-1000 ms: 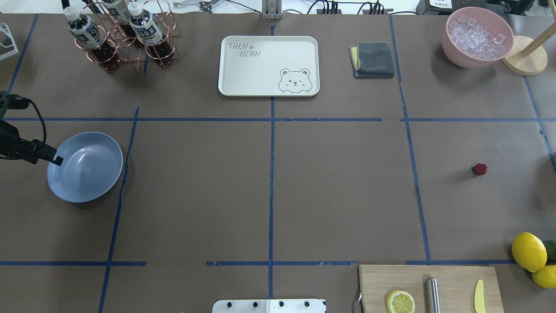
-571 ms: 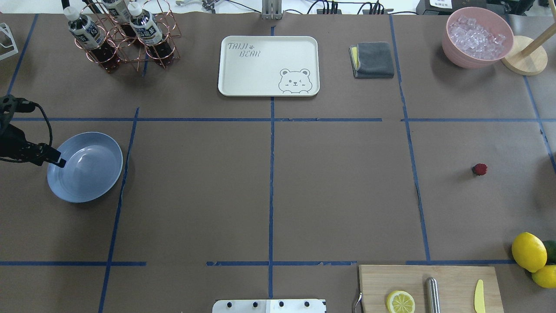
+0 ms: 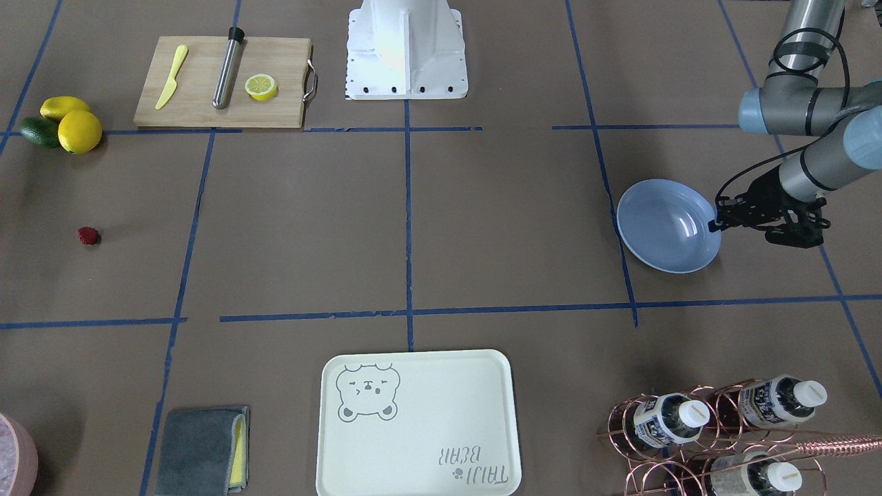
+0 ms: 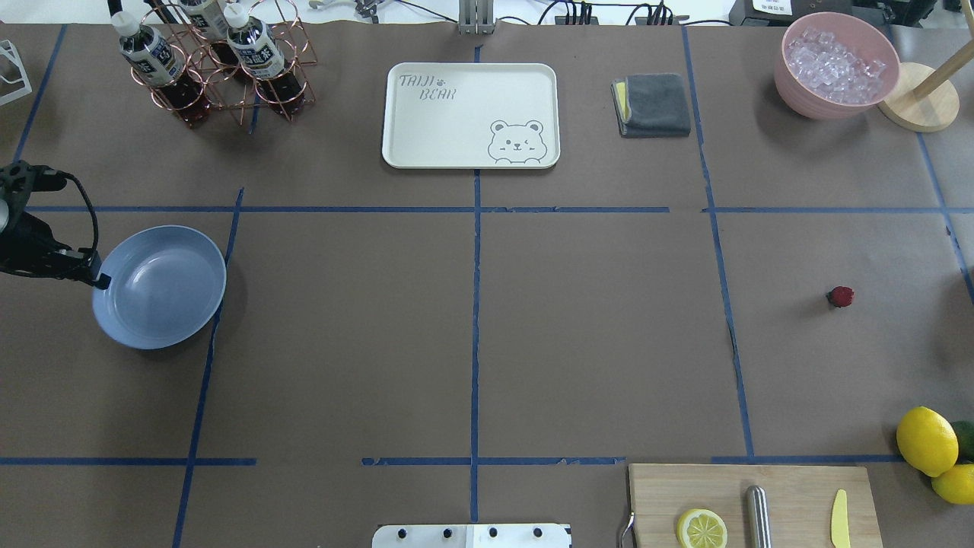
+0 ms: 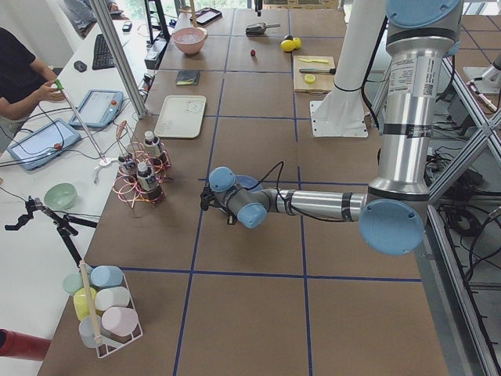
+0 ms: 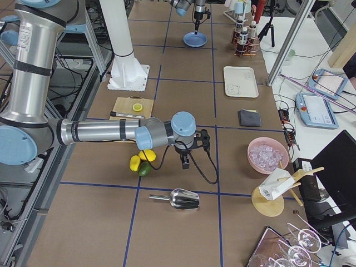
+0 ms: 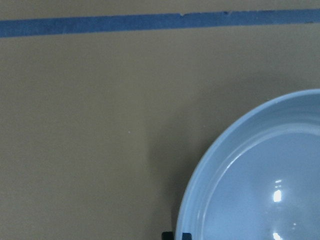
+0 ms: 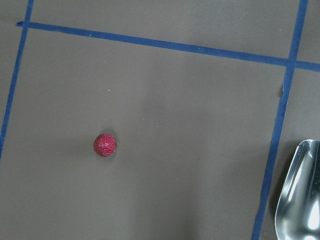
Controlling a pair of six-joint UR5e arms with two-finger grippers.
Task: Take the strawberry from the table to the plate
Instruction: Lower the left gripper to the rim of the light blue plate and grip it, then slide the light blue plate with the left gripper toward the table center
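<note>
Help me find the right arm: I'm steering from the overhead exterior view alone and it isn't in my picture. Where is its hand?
Observer: In the exterior right view, the right hand hangs over the table just past the lemons, on the side away from the robot's base, with its fingers pointing down.
Operator: Does its own camera have the strawberry in frame?
Observer: Yes. The right wrist view shows the strawberry lying alone on the table, left of centre and a little below the middle. The fingers themselves do not show there.
</note>
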